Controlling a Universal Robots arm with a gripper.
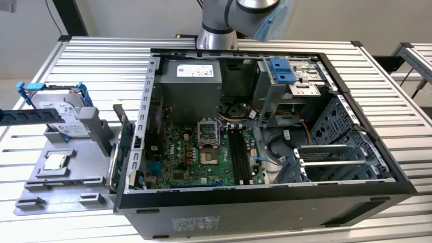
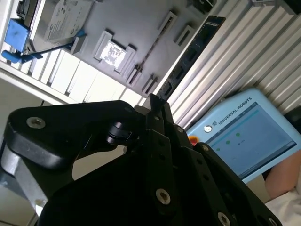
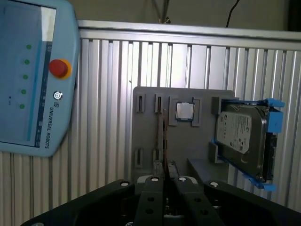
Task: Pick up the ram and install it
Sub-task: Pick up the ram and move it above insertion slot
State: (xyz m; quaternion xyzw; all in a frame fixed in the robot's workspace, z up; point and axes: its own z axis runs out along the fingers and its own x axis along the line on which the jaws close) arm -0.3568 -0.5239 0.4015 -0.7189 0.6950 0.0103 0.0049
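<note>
The ram (image 1: 123,132) is a thin dark stick held in my gripper, in the air outside the open computer case (image 1: 270,202). In the first wrist view the ram (image 3: 163,136) shows edge-on as a thin line. The second wrist view shows the ram (image 2: 190,56) as a long dark strip. My gripper (image 3: 165,178) hangs well above the tray, in line with the stick and holding it. Its black fingers (image 2: 151,109) are pressed together, shut on the stick. The arm (image 1: 223,20) stands behind the case.
A silver hard drive in blue brackets (image 1: 64,114) and a small square chip (image 1: 54,162) sit on the tray. The black motherboard slots (image 1: 238,152) lie inside the case. A blue teach pendant (image 3: 28,75) is held up over the ribbed table, with a person's arm (image 2: 282,174) beside it.
</note>
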